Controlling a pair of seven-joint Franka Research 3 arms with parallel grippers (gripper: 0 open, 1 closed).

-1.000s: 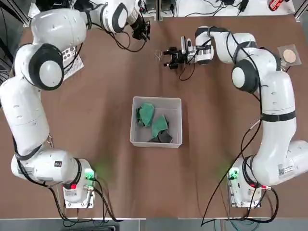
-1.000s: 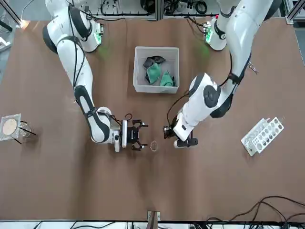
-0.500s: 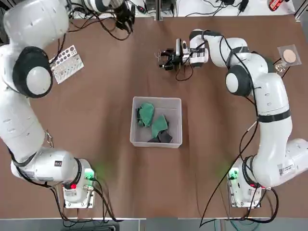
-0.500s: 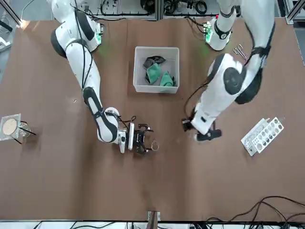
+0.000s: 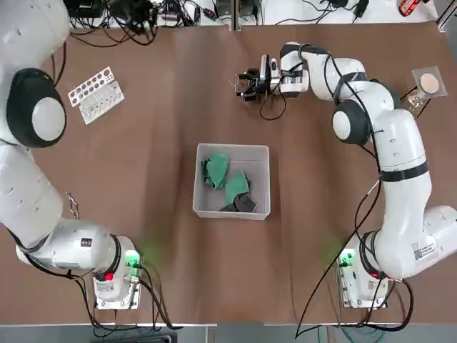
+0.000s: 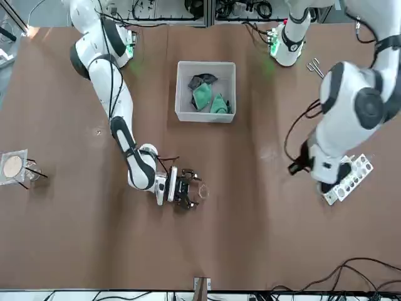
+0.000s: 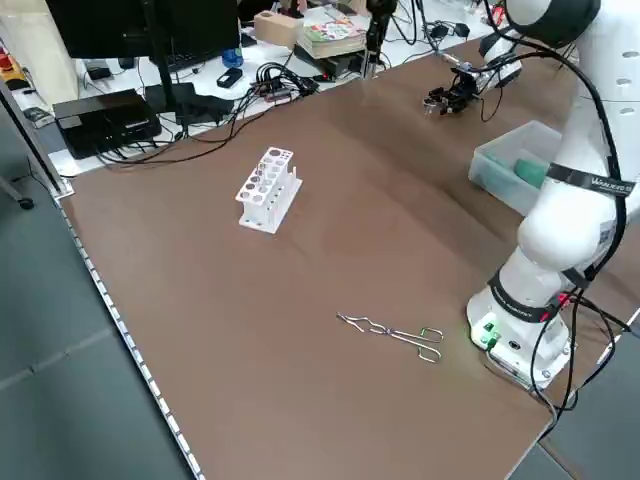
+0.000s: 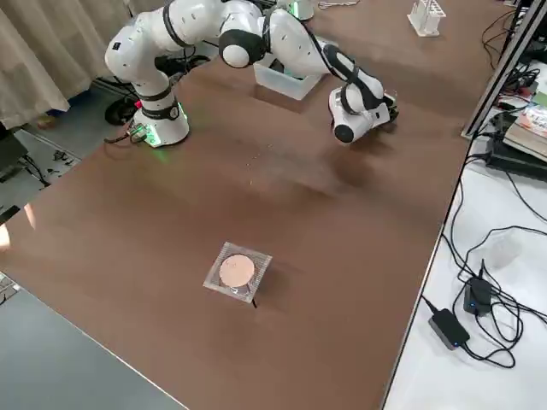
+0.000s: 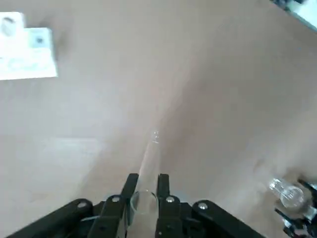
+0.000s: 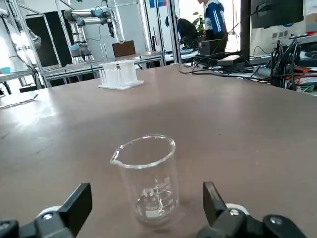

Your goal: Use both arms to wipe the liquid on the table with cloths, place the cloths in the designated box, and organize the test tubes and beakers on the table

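Top centre of the overhead view: right gripper (image 5: 246, 85) spread wide around an upright beaker (image 10: 147, 176) (not touching). Left gripper (image 9: 146, 184) clamps a test tube (image 9: 149, 159).

Green cloths (image 5: 226, 180) with blackish patches – in a light grey box (image 5: 258, 153) – on the brown table (image 5: 143, 179).

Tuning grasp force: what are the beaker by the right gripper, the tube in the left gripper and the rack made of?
Beaker: clear glass by the look, table visible through it, pour spout, faint white print. Test tube: clear, likely glass, a bright glint at its tip. Rack: opaque matte white, probably plastic, rows of round holes.
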